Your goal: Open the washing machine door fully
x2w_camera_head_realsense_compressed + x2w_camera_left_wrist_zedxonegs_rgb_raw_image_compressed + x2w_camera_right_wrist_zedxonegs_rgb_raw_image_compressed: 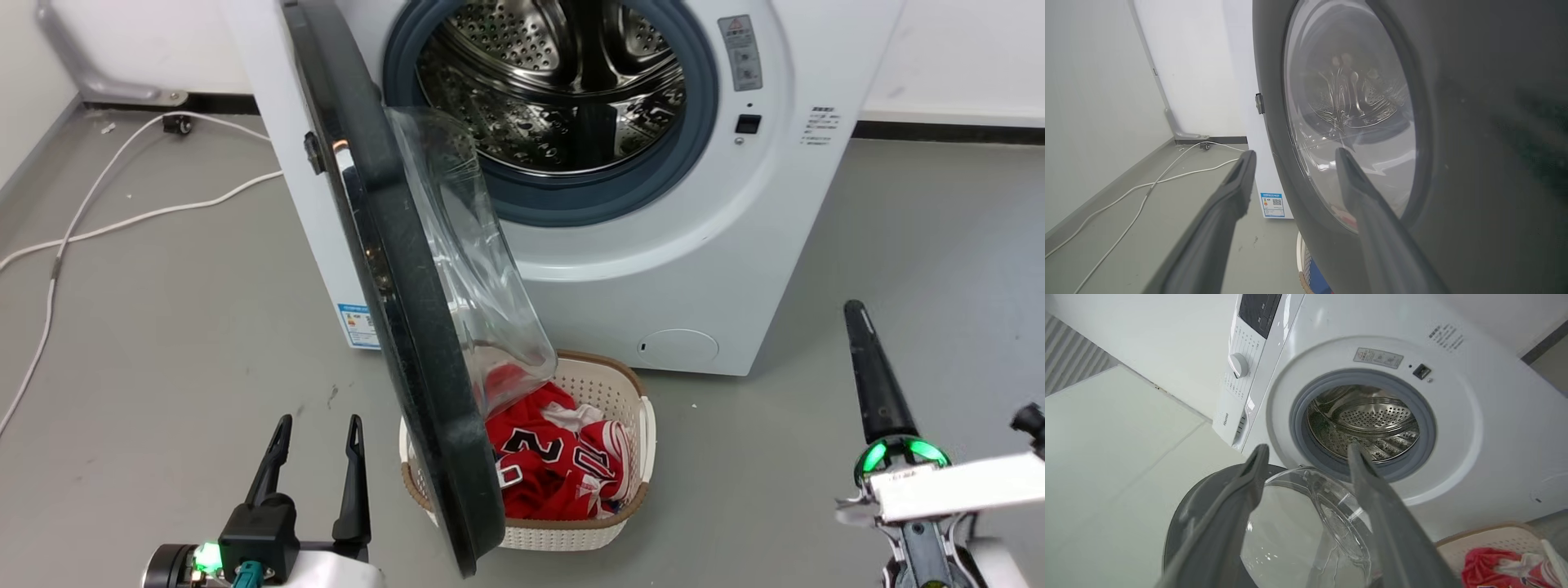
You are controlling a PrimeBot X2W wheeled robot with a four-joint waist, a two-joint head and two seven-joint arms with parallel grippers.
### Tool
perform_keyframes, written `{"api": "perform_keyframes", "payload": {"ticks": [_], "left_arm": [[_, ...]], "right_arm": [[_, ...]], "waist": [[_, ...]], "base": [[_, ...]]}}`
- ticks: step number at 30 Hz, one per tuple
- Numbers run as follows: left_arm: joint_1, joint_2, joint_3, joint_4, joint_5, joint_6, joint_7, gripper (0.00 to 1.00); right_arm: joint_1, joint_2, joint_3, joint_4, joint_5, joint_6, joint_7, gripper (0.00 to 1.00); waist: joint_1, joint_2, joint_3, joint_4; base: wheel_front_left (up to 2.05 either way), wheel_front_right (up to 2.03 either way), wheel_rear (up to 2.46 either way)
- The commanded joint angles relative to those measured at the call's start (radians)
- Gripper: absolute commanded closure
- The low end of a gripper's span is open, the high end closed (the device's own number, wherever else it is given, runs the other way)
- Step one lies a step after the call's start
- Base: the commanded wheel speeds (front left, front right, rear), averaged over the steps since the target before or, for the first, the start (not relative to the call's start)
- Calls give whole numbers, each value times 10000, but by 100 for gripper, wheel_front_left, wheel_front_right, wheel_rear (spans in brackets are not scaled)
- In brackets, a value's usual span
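Fingers [354,474] apart; door [400,327] edge-on twd robot

Dark tapered fingers [872,376], green lights [874,456], white forearm [963,486]

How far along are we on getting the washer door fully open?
Done: the door is unlatched and stands roughly square to the washing machine, drum exposed. In hand: nothing gripped; the left gripper is open beside the door's outer face, the right gripper open, apart. Left: likely pushing the door further back toward the machine's side.
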Motion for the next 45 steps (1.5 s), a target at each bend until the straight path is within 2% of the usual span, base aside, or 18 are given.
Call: {"api": "perform_keyframes", "payload": {"ticks": [1,4,6,9,12,13,15,18,25,34,45], "left_arm": [[119,4,36,-66,61,27,-24,0],[231,3,78,-96,70,51,-24,0],[280,3,109,-126,62,69,-24,0],[345,0,135,-145,51,49,-24,0],[361,-6,152,-168,34,52,-25,0],[357,-6,149,-176,35,57,-24,0],[362,-5,162,-173,37,62,-24,0],[371,-8,161,-180,44,59,-24,0],[490,-14,153,-202,9,89,-25,0],[591,-21,145,-230,-38,127,-24,0],[724,-23,169,-189,-22,182,-24,0]], "right_arm": [[182,-121,94,-4,-536,4,-418,0],[348,-127,-246,31,-2223,4,-1006,0],[401,74,-887,-248,-3685,3,-1061,0],[716,616,-1876,-768,-6186,3,-1051,0],[965,520,-2146,-1343,-9308,3,-1057,0],[1140,705,-2148,-1448,-9986,3,-1056,0],[1391,1061,-2353,-1539,-10711,3,-1057,0],[1718,1263,-2443,-1576,-11628,1,-1058,0],[2508,1513,-2498,-991,-12321,1,-1059,0],[3017,1521,-2515,-482,-11472,1,-1062,0],[3242,1524,-2385,-267,-11341,1,-1061,0]], "waist": [[1,0,-68,-79],[1,0,-143,-156],[1,0,-183,-211],[1,0,-240,-240],[1,0,-282,-246],[1,0,-297,-247],[1,0,-327,-252],[1,0,-375,-246],[1,0,-453,-235],[1,0,-501,-256],[1,0,-571,-275]], "base": [[0,0,0],[0,0,0],[0,0,0],[0,0,0],[0,0,0],[0,0,0],[0,0,0],[0,0,0],[0,0,0],[0,0,0],[0,0,0]]}}
